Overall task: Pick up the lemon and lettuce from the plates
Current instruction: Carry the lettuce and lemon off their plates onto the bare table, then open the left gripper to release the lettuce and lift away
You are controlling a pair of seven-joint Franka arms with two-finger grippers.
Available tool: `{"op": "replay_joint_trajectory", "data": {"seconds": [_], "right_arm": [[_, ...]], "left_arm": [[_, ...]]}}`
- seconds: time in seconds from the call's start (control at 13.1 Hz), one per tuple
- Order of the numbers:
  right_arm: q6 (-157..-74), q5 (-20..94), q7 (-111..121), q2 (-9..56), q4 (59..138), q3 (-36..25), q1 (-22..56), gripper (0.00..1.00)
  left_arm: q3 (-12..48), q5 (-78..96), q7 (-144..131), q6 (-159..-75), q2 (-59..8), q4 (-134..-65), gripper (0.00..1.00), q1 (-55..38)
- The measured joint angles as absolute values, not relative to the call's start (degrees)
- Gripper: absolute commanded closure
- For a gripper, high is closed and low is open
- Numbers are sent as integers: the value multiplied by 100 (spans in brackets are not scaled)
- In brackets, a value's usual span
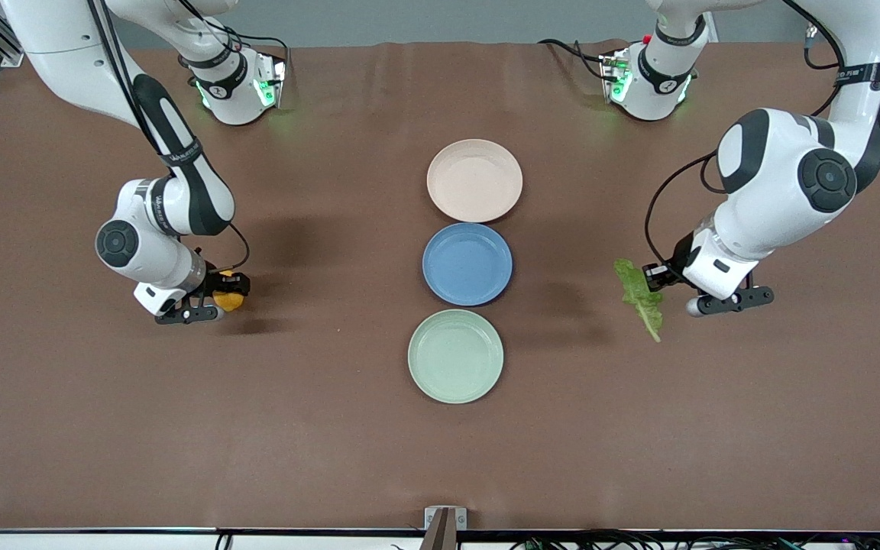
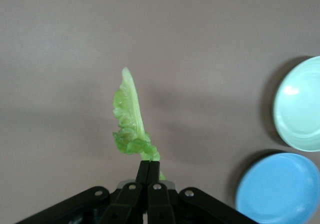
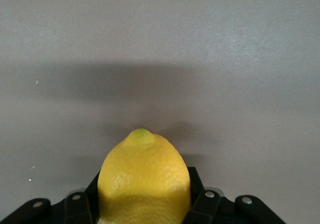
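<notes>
My right gripper [image 1: 228, 292] is shut on the yellow lemon [image 1: 229, 299], held just above the bare brown table toward the right arm's end; the lemon fills the right wrist view [image 3: 144, 181] between the fingers. My left gripper [image 1: 650, 275] is shut on the lettuce [image 1: 641, 294], a crinkled green leaf that hangs over the bare table toward the left arm's end; it also shows in the left wrist view [image 2: 131, 119], pinched at its end. The beige-pink plate [image 1: 474, 180] and the mint green plate [image 1: 455, 356] lie empty in the table's middle.
A blue plate [image 1: 467, 263] lies between the other two plates, also empty. The three plates form a line down the middle of the brown table [image 1: 333, 428]. The mint plate [image 2: 300, 104] and blue plate [image 2: 280, 189] show in the left wrist view.
</notes>
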State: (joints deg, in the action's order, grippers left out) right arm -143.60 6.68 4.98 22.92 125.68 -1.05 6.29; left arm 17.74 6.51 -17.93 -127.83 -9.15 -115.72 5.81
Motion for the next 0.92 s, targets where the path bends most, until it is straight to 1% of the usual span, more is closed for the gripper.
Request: {"op": "replay_joint_trajectory", "data": {"seconds": [0.31,0.46,0.77,0.92], "right_arm": [[-14527,669,501,2319,12686,-46,691,97],[-14567,669,504,2327,12730,-45,713,97],[-14578,670,613,2328,12731,-82,658,97],[-14578,670,626,2328,12732,-87,652,93]], "left_arm": [[1782,651,-1154,-14124,-828,-12815,100,991],[1783,651,-804,-14571,-828,-13284,100,1178],[1782,651,-242,-14654,-836,-13759,100,1501],[1780,651,-14,-14616,-869,-13883,98,1625]]}}
